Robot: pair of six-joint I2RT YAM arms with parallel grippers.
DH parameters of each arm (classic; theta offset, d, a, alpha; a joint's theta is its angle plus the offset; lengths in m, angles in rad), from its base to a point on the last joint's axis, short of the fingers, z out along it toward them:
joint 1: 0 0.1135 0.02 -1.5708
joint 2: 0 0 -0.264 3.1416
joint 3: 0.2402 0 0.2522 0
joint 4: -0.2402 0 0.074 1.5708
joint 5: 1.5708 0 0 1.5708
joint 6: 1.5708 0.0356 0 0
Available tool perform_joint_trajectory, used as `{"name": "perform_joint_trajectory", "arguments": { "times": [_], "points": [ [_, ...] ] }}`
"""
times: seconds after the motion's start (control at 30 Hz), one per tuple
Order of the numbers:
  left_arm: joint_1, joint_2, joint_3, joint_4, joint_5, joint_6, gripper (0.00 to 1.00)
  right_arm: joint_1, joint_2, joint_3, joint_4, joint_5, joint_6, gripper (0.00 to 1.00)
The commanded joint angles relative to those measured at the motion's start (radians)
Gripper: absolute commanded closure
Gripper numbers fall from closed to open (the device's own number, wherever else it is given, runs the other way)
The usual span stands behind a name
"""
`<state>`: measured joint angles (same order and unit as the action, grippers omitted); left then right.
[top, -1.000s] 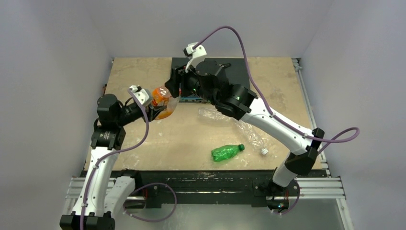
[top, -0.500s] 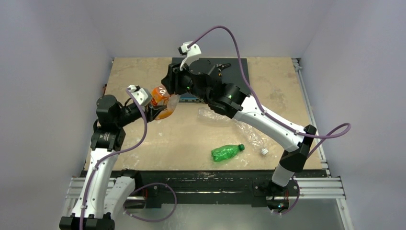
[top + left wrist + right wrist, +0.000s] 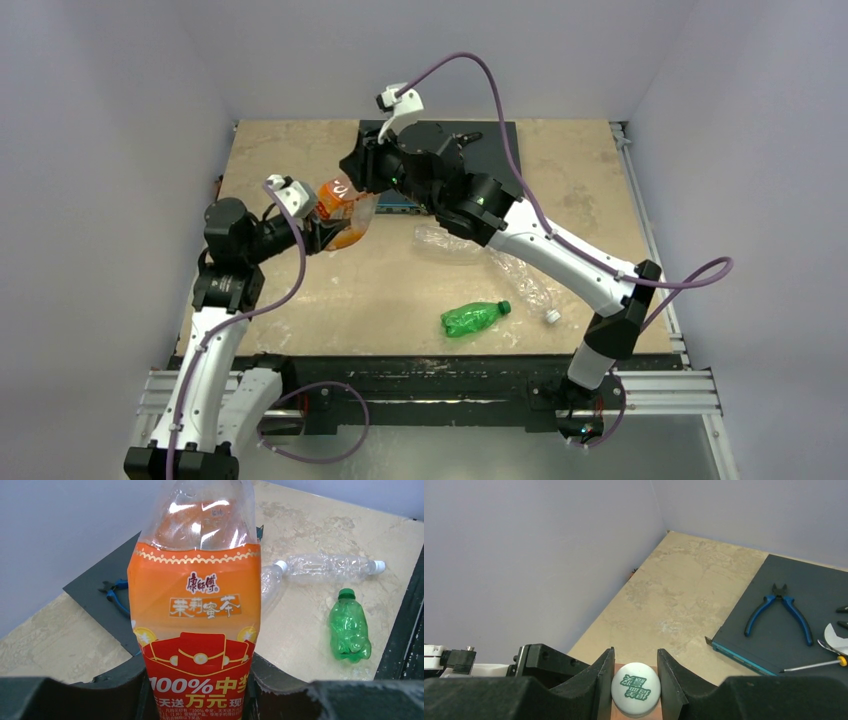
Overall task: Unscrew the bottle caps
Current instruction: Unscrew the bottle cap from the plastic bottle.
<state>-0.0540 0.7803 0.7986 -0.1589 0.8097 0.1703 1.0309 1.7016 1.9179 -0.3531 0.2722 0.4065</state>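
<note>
**Top view.**
- The left arm (image 3: 215, 330) rises from its base and its forearm points right. The left claw (image 3: 330, 228) is clamped on the orange-labelled bottle (image 3: 338, 203), which is held off the surface (image 3: 290, 160) left of centre.
- The right arm (image 3: 570, 260) stretches from the near right corner diagonally to far left. Its wrist is bent over and the right claw (image 3: 352, 178) sits at that bottle's top end.
- Bottle count is four. One is held. The far clear bottle (image 3: 445, 240), near clear bottle (image 3: 528, 287) and green bottle (image 3: 472, 318) all lie on their sides.
- The held bottle's cap is hidden from this view.

**Left wrist view.**
- The claw fingers (image 3: 125, 687) press both sides of the label's lower part.
- The label is orange and red with white and yellow print, and the plastic above it is clear.
- Three caps show here, all screwed on: the near bottle's white cap (image 3: 380, 566), the far bottle's white cap (image 3: 282, 565) and the green cap (image 3: 346, 593).

**Right wrist view.**
- The right claw pinches the printed white cap (image 3: 635, 690), with a black pad against each side. The cap is round, with green characters on its face.
- Behind it, blue-handled pliers (image 3: 779, 610) and a screwdriver (image 3: 814, 665) lie on a dark mat (image 3: 794, 640).
</note>
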Motion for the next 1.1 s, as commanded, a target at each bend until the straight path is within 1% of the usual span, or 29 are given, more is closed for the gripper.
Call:
{"name": "perform_joint_trajectory", "arguments": {
  "times": [0.0, 0.03, 0.07, 0.1, 0.17, 0.23, 0.33, 0.43, 0.5, 0.53, 0.57, 0.67, 0.7, 0.77, 0.8, 0.83, 0.87, 0.9, 0.93, 0.97, 1.0, 1.03, 1.07],
  "points": [
    [-0.003, 0.02, 0.019, 0.108, 0.005, -0.12, 0.97, -0.003, -0.043, -0.028, 0.059, -0.011, 0.017, 1.0],
    [-0.003, 0.028, 0.025, 0.123, 0.022, -0.155, 0.97, -0.006, -0.048, -0.034, 0.067, -0.029, 0.016, 1.0],
    [-0.003, 0.035, 0.035, 0.131, 0.052, -0.161, 0.98, -0.01, -0.057, -0.043, 0.084, -0.047, 0.008, 1.0],
    [-0.004, 0.043, 0.048, 0.138, 0.093, -0.21, 0.99, -0.023, -0.072, -0.061, 0.108, -0.111, -0.004, 1.0],
    [-0.003, 0.063, 0.074, 0.143, 0.197, -0.261, 1.0, -0.053, -0.122, -0.125, 0.192, -0.257, -0.034, 1.0],
    [-0.003, 0.086, 0.117, 0.122, 0.329, -0.274, 1.0, -0.075, -0.191, -0.207, 0.271, -0.436, -0.079, 1.0],
    [-0.004, 0.1, 0.158, 0.1, 0.471, -0.302, 1.0, -0.101, -0.29, -0.327, 0.346, -0.633, -0.125, 1.0],
    [-0.016, 0.099, 0.172, 0.084, 0.542, -0.323, 1.0, -0.124, -0.351, -0.403, 0.432, -0.778, -0.115, 1.0],
    [-0.033, 0.102, 0.181, 0.059, 0.585, -0.314, 1.0, -0.126, -0.37, -0.451, 0.5, -0.838, -0.105, 1.0],
    [-0.046, 0.106, 0.19, 0.023, 0.609, -0.291, 1.0, -0.126, -0.375, -0.475, 0.534, -0.854, -0.099, 1.0],
    [-0.054, 0.114, 0.208, -0.058, 0.623, -0.225, 1.0, -0.126, -0.374, -0.488, 0.555, -0.865, -0.096, 1.0],
    [-0.063, 0.151, 0.288, -0.369, 0.689, 0.073, 1.0, -0.126, -0.352, -0.471, 0.543, -0.884, -0.109, 1.0],
    [-0.063, 0.159, 0.307, -0.438, 0.7, 0.133, 1.0, -0.126, -0.344, -0.446, 0.528, -0.889, -0.118, 1.0],
    [-0.063, 0.16, 0.313, -0.462, 0.705, 0.15, 1.0, -0.126, -0.333, -0.416, 0.5, -0.883, -0.139, 1.0],
    [-0.063, 0.16, 0.318, -0.466, 0.691, 0.154, 1.0, -0.126, -0.33, -0.403, 0.485, -0.87, -0.153, 0.98],
    [-0.063, 0.163, 0.327, -0.476, 0.661, 0.166, 1.0, -0.127, -0.327, -0.389, 0.466, -0.847, -0.166, 0.9],
    [-0.063, 0.163, 0.335, -0.486, 0.617, 0.175, 1.0, -0.127, -0.322, -0.371, 0.442, -0.813, -0.177, 0.8],
    [-0.063, 0.163, 0.341, -0.484, 0.559, 0.175, 1.0, -0.127, -0.319, -0.353, 0.413, -0.75, -0.179, 0.67],
    [-0.063, 0.16, 0.341, -0.449, 0.495, 0.145, 1.0, -0.127, -0.315, -0.336, 0.387, -0.681, -0.176, 0.46],
    [-0.063, 0.149, 0.33, -0.391, 0.432, 0.099, 1.0, -0.127, -0.311, -0.319, 0.361, -0.605, -0.171, 0.3],
    [-0.063, 0.134, 0.309, -0.337, 0.348, 0.057, 1.0, -0.125, -0.307, -0.305, 0.312, -0.506, -0.171, 0.2],
    [-0.063, 0.118, 0.293, -0.286, 0.278, 0.032, 1.0, -0.123, -0.303, -0.29, 0.294, -0.439, -0.167, 0.13],
    [-0.063, 0.099, 0.272, -0.244, 0.22, 0.025, 1.0, -0.121, -0.297, -0.273, 0.266, -0.374, -0.164, 0.09]
  ]
}}
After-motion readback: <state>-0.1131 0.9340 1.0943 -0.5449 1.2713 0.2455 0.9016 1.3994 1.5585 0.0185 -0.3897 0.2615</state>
